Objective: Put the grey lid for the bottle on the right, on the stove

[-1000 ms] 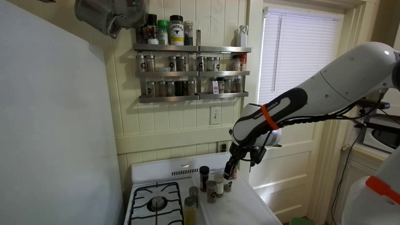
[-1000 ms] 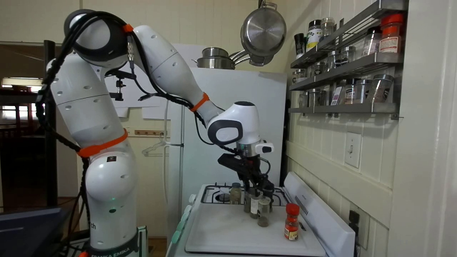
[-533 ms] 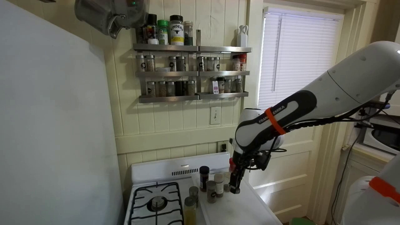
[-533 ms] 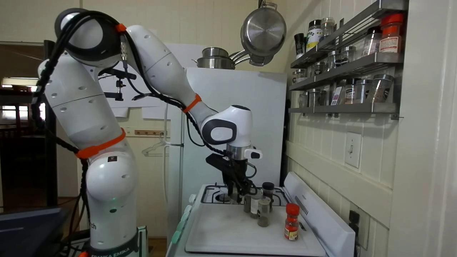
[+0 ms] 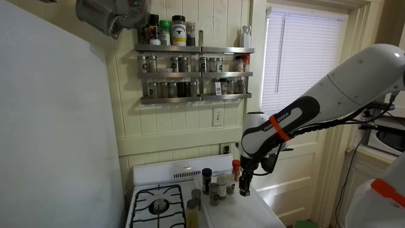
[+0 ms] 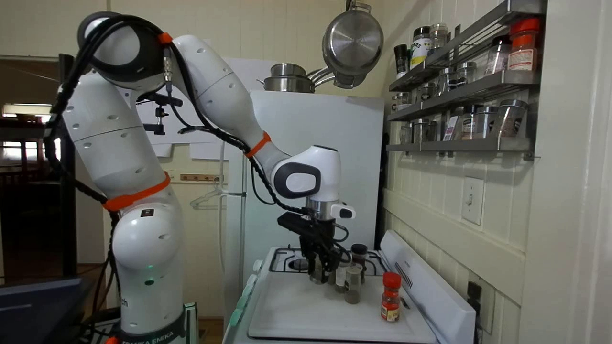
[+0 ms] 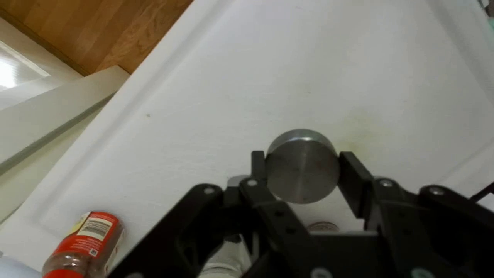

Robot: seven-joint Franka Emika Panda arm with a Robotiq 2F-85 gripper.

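- Now the black two-fingered gripper (image 7: 303, 166) pinches the round grey metal lid (image 7: 303, 173) over the flat white cover (image 7: 212, 116) on the white gas stove (image 5: 148, 175), inside the cover's edges.
- Released high, it may drop and roll; swinging back may topple the clear glass jar (image 6: 353, 286).
- That jar seemingly holds greyish-brown powder; the red-capped, red-labelled bottle (image 6: 390, 297), near a back corner, looks brown inside.

Kitchen: gas stove (image 5: 158, 174), spice jars (image 5: 179, 35) on wall racks (image 5: 186, 75), pots (image 6: 289, 85) atop fridge (image 6: 311, 119).
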